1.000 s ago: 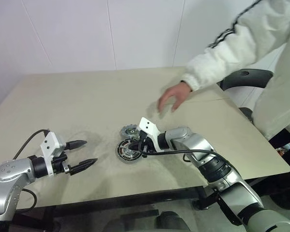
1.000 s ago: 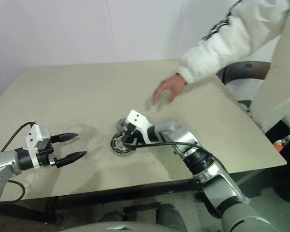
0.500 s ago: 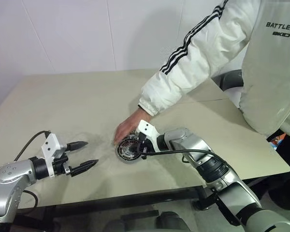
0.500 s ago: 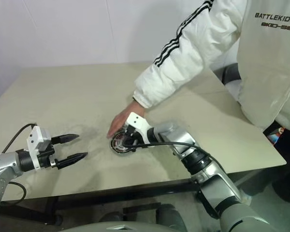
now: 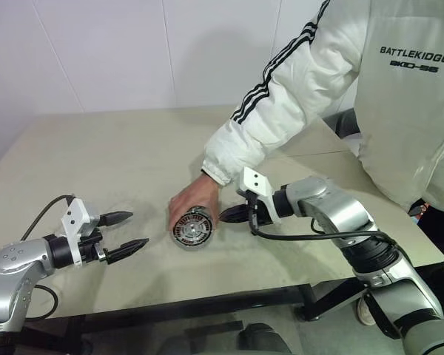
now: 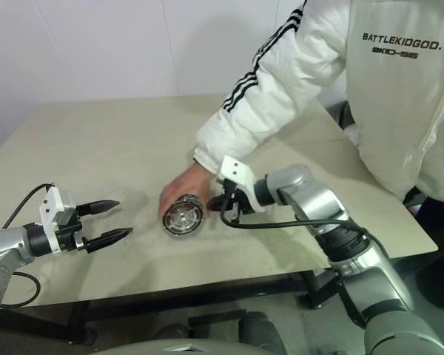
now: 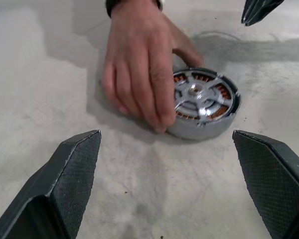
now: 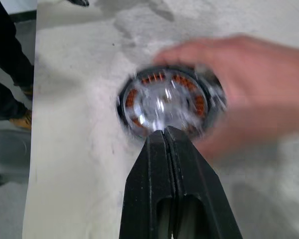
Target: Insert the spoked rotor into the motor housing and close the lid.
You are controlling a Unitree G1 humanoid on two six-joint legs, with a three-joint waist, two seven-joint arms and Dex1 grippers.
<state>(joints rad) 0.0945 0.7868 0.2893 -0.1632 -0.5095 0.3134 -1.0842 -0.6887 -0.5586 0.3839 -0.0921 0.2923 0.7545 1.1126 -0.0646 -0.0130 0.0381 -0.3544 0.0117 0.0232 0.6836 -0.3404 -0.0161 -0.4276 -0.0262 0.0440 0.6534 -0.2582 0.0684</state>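
The motor housing lies on the table between my two grippers, copper windings showing inside its silver rim. The spoked rotor sits in it, silver spokes facing up. A person's hand rests on the housing's far side, fingers over its edge. The lid is hidden. My right gripper is shut and empty, its tip just right of the housing and off the table. My left gripper hangs open a short way left of the housing, nothing between its fingers.
A person in a white jacket stands at the right, one sleeve reaching across the beige table above my right arm. A dark chair stands behind the table's right side. The table's front edge runs just below both arms.
The person's hand came down from the far side onto the housing and covers where the lid lay. My right gripper drew back from the housing, right and upward. The left arm stayed put.
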